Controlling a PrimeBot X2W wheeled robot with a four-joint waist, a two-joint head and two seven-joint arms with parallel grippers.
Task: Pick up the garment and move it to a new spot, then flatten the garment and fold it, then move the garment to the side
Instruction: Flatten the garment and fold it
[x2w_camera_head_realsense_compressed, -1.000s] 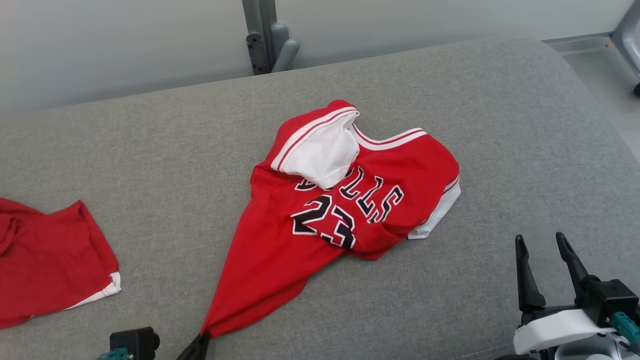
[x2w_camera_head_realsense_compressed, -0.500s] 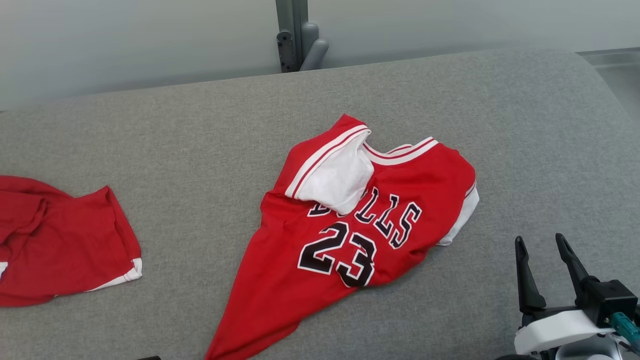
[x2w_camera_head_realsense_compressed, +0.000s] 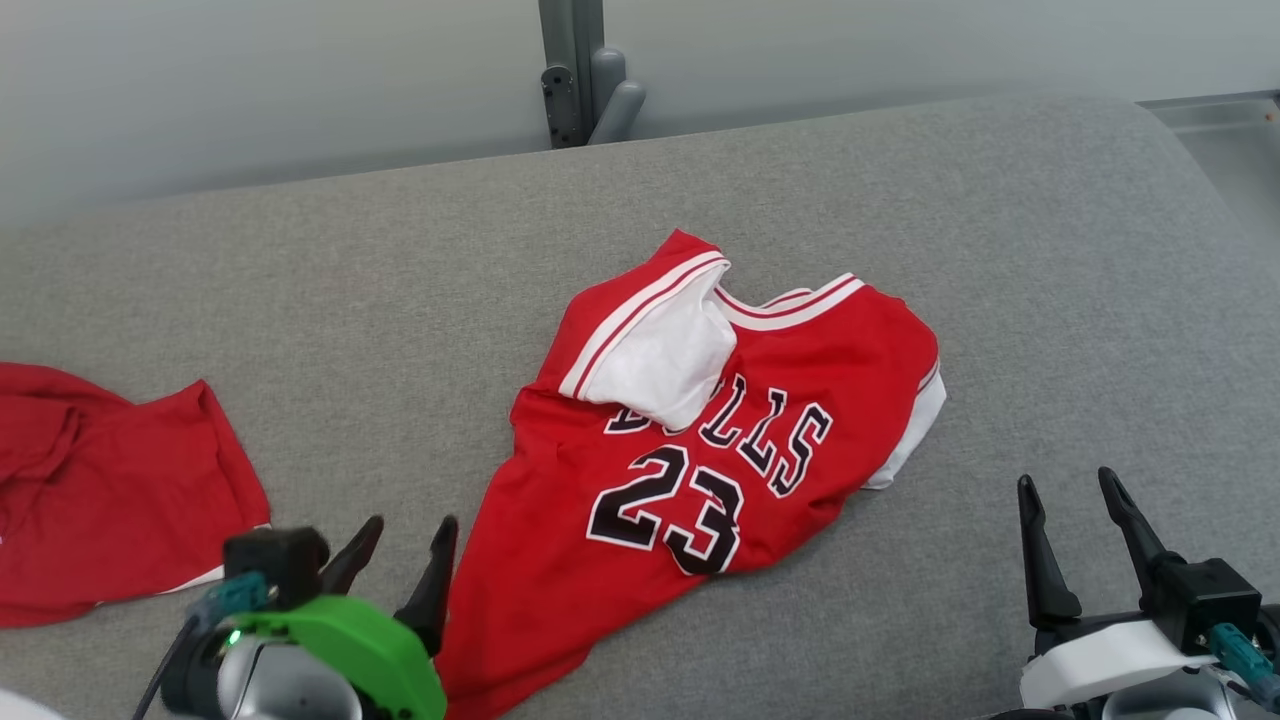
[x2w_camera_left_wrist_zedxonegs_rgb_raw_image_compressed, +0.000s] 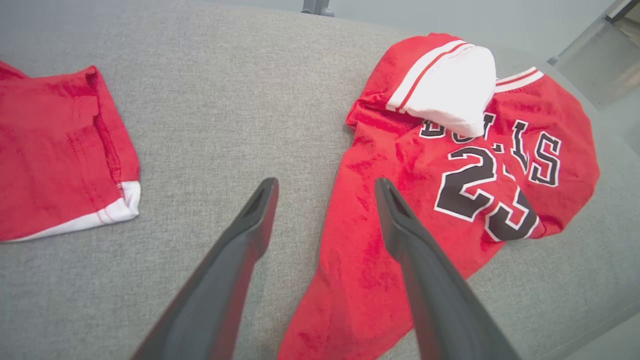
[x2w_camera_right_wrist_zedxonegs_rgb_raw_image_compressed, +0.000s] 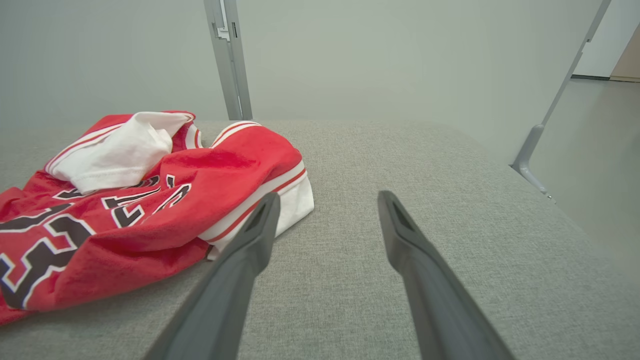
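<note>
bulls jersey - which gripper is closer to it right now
Left. The left gripper stands open right beside the lower left edge of the jersey; the right gripper, also open, sits apart over bare grey cushion off its lower right.

Head view looks down from above; both wrist views, low, share the jersey (x2w_camera_head_realsense_compressed: 700, 470).

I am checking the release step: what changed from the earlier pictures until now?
The left gripper let go of the lower corner of the jersey, which it pinched a second ago, and now stands open near it. The right gripper stayed open and empty; the other red garment lies as before.
</note>
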